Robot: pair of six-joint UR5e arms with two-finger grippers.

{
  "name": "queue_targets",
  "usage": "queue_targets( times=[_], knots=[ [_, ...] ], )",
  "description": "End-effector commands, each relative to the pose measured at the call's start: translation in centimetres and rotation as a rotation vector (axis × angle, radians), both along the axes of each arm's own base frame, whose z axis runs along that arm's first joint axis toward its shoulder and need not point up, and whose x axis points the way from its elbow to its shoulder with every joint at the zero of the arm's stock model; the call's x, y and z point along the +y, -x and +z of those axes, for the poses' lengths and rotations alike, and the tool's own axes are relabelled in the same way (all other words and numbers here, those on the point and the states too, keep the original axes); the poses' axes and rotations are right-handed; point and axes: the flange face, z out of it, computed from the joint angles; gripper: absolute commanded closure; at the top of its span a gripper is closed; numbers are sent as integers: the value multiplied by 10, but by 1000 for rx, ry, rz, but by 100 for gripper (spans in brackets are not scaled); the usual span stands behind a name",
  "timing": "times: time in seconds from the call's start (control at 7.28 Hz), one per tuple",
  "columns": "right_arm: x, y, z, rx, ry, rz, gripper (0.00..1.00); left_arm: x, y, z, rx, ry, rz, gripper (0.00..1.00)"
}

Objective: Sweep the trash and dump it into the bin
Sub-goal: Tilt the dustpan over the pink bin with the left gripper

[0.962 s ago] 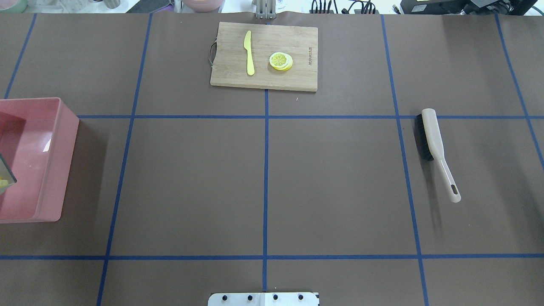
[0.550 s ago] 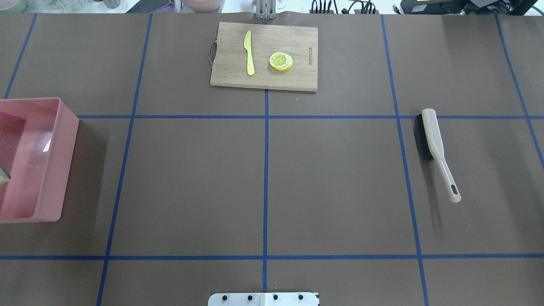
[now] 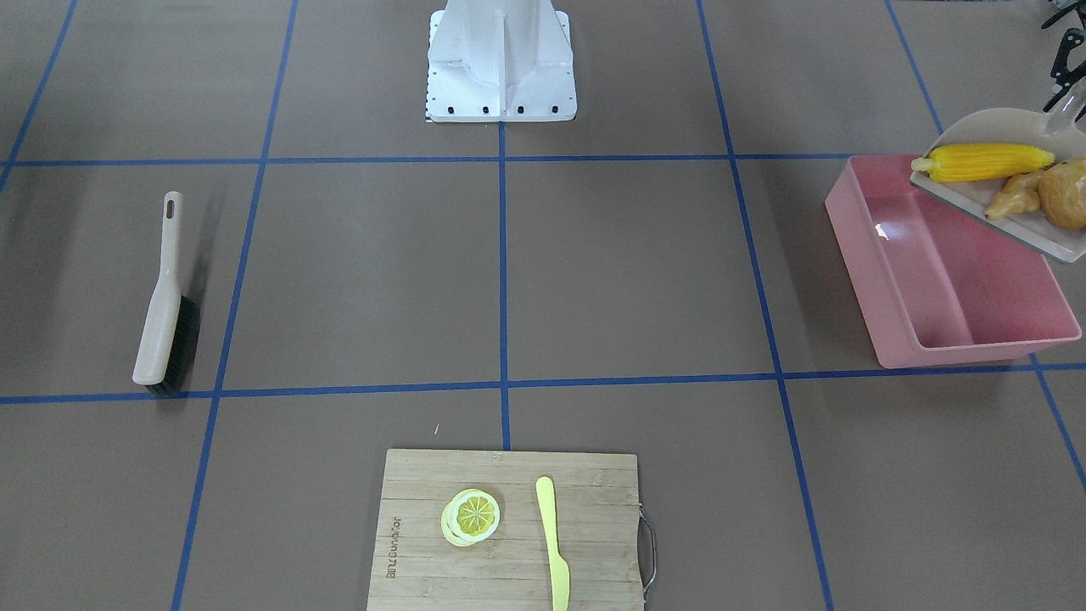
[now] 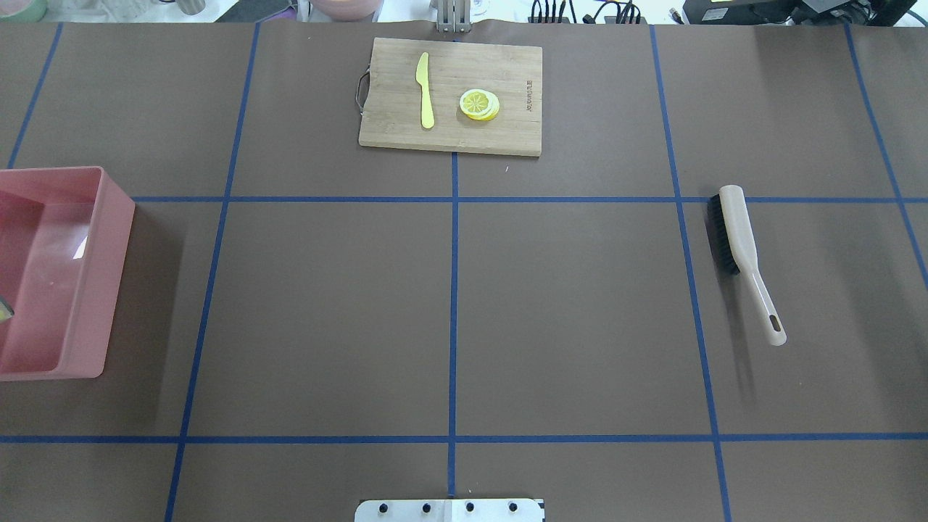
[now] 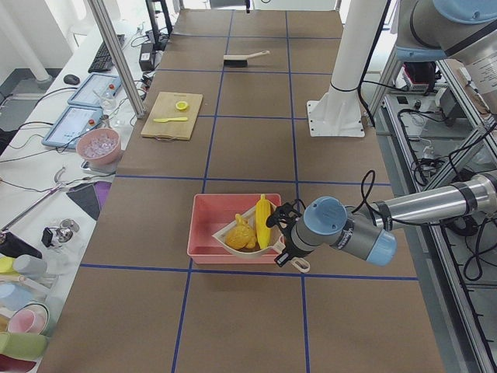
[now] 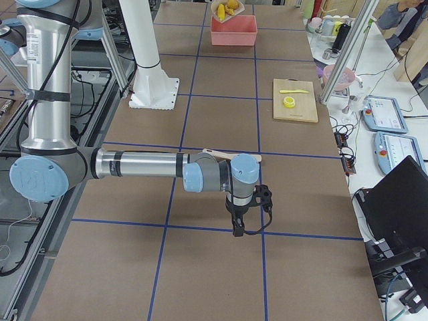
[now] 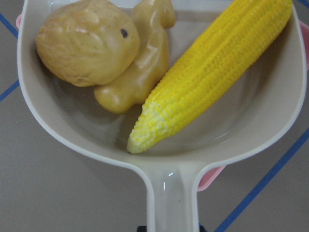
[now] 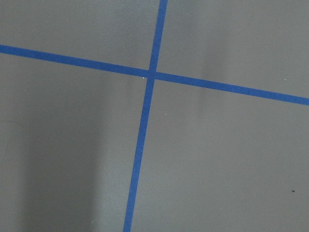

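Note:
My left gripper [image 5: 282, 241] is shut on the handle of a beige dustpan [image 3: 984, 127] and holds it in the air over the near end of the pink bin [image 3: 874, 280]. In the pan lie the yellow corn cob [image 3: 984, 161], the tan ginger root [image 3: 1010, 201] and the brown potato [image 3: 1066, 193]. The left wrist view shows the corn [image 7: 217, 72], ginger [image 7: 140, 72] and potato [image 7: 87, 41] resting in the pan [image 7: 241, 140]. The bin's floor shows nothing in it. My right gripper [image 6: 239, 231] hangs over bare table; it is open.
A beige brush [image 4: 739, 246] with dark bristles lies on the table's right side. A wooden cutting board [image 4: 449, 72] at the far edge carries a lemon slice [image 4: 479, 104] and a yellow knife [image 4: 424, 90]. The bin [image 4: 109, 275] sits at the left edge.
In the overhead view the dustpan's edge over the bin has slid left, almost out of view. The brush and board have not moved.

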Motion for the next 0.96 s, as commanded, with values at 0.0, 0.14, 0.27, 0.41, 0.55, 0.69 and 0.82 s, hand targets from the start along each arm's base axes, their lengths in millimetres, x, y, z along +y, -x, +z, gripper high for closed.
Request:
queue_targets(
  times=[0.0,0.14,0.27,0.41,0.55,0.69,0.82],
  knots=[
    [5,-1,0,1,-5,4,0,-8,3,-25,-93,36,11,100],
    [4,-2,0,15,-8,5,0,-10,7,-40,-151,41,51,100],
    [7,-11,-15,10,-13,25,0,-10,10,-49,-193,58,55,100],
    [28,-15,-12,-22,55,45,0,-10,8,-56,-238,75,76,100],
    [32,-16,-4,-10,89,47,0,-11,9,-74,-295,74,97,100],
    [30,-18,-3,20,83,45,0,-10,9,-85,-308,97,113,100],
    [29,-20,-2,41,80,44,0,-12,7,-89,-366,105,132,100]
  ],
)
